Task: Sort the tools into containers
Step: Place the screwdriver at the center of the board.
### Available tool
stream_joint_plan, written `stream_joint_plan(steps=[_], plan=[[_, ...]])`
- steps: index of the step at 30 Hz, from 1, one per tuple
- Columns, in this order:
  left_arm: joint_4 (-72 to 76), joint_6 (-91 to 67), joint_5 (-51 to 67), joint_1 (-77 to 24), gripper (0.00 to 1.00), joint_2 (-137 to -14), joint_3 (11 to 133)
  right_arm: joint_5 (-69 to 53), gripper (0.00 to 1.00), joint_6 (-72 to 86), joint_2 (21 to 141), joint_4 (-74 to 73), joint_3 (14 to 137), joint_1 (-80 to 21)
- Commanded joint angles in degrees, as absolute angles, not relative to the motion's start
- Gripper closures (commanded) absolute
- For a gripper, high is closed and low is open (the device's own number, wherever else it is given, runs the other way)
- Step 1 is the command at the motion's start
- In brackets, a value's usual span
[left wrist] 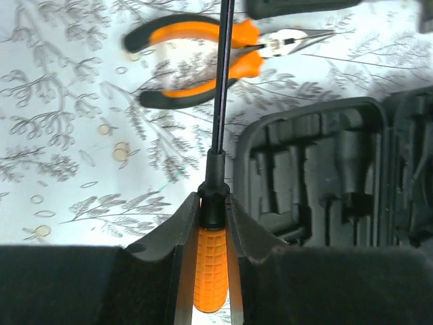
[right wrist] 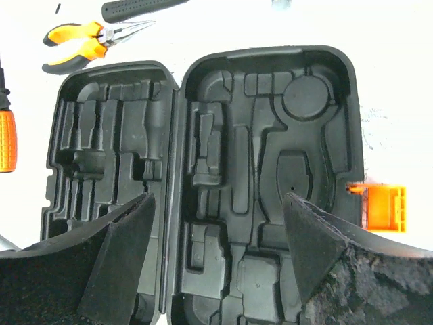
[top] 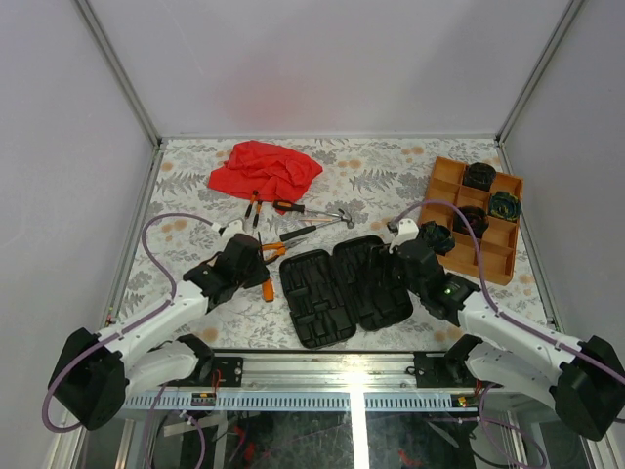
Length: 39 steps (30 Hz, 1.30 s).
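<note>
My left gripper (left wrist: pixel 213 203) is shut on the orange handle of a screwdriver (left wrist: pixel 211 264), whose black shaft points toward the orange-handled pliers (left wrist: pixel 196 54). In the top view this gripper (top: pixel 260 277) is left of the open black tool case (top: pixel 347 288). My right gripper (right wrist: pixel 218 200) is open and empty above the case's moulded slots (right wrist: pixel 270 135); in the top view the right gripper (top: pixel 400 252) is over the case's right half. The hammer (top: pixel 327 215) and more screwdrivers (top: pixel 252 207) lie behind the case. The orange tray (top: pixel 454 171) holds several dark coiled bundles (top: pixel 479 176).
A red cloth (top: pixel 264 168) lies at the back left. The case's orange latch (right wrist: pixel 385 206) sticks out on its right side. White walls close in the table on three sides. The patterned tabletop (top: pixel 381 161) lies between cloth and tray.
</note>
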State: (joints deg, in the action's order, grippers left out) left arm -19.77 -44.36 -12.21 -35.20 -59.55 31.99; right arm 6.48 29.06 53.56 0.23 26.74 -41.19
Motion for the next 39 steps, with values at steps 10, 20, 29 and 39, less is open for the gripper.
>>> stream_joint_plan(steps=[10, 20, 29, 39], plan=[[-25.38, -49.14, -19.0, -30.66, 0.93, -66.91, 30.43, 2.4, 0.17, 19.49, 63.95, -3.69, 38.76, -41.02], [-21.54, -48.56, -15.97, -27.98, 0.68, -71.92, 29.74, -0.81, 0.17, 13.88, 68.77, -3.35, 43.18, -40.95], [-25.28, -47.93, -15.63, -27.77, 0.54, -66.74, 32.44, -0.29, 0.15, 7.19, 77.41, -4.07, 54.45, -38.58], [-29.16, -43.93, -13.63, -27.76, 0.48, -59.08, 36.91, -12.64, 0.2, -6.58, 98.2, -12.73, 78.1, -33.75]])
